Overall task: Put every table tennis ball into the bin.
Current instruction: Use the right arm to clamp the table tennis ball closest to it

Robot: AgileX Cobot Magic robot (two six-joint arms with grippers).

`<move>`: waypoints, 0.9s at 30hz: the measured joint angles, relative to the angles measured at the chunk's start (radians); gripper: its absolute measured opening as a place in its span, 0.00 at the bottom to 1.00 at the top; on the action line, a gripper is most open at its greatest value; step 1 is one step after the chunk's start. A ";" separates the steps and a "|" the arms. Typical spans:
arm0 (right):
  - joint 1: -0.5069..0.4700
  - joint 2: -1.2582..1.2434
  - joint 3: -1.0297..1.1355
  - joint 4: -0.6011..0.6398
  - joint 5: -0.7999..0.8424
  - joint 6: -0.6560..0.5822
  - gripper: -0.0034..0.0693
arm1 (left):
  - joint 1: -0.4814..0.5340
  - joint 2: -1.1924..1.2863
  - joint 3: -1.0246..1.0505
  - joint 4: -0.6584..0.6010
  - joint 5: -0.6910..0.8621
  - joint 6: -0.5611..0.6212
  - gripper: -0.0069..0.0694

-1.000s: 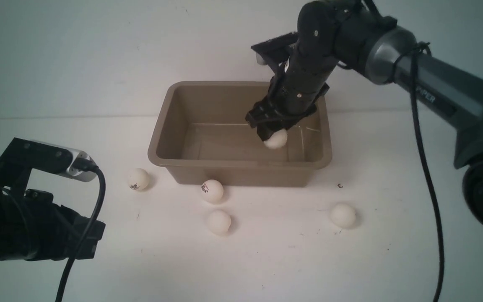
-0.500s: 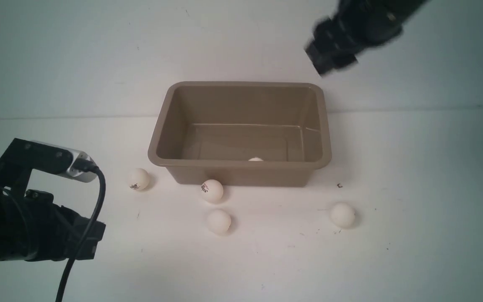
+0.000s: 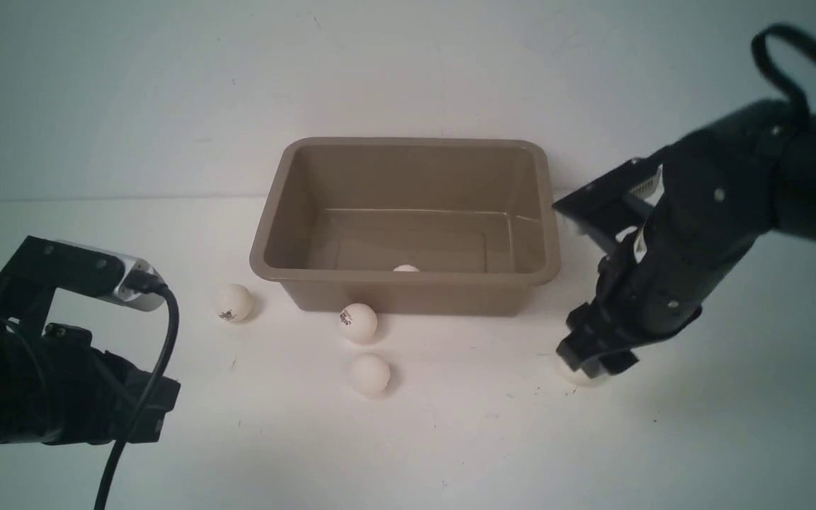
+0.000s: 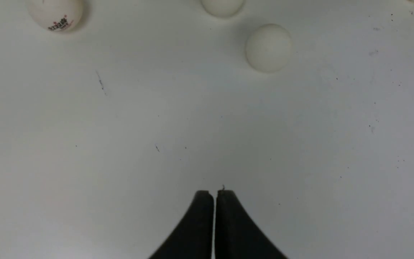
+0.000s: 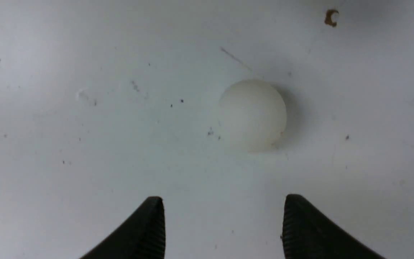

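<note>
Across the front view, my right gripper (image 3: 596,363) hangs over a table tennis ball (image 3: 576,378) and covers most of it. Another ball (image 3: 406,268) shows only its top inside the bin (image 3: 408,280).

Left wrist view: my left gripper (image 4: 214,196) is closed and empty.

Right wrist view: my jaws are wide and empty. The ball sits ahead and off-centre, so one fingertip could send it rolling across the worktop (image 5: 84,108).

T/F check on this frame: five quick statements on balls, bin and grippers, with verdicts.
1. One ball lies inside the bin. True.
2. The right gripper is shut on a ball. False: it is open, and the plain ball sits ungripped on the table ahead of its fingers.
3. The left gripper is shut and empty. True.
4. The bin lies tipped on its side. False: it stands upright, opening upward.
5. Every ball outside the bin is plain. False: the leftmost ball and the ball nearest the bin carry dark logos.
</note>
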 joint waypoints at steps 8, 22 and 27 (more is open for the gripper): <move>0.000 0.079 0.001 0.010 -0.082 -0.003 0.61 | 0.000 0.000 0.000 0.000 0.002 0.000 0.09; 0.000 0.150 0.002 -0.051 -0.184 0.009 0.63 | 0.000 0.000 0.000 0.000 0.003 0.000 0.09; -0.003 0.150 0.002 -0.065 -0.200 0.021 0.67 | 0.000 0.000 0.000 0.000 0.003 0.000 0.09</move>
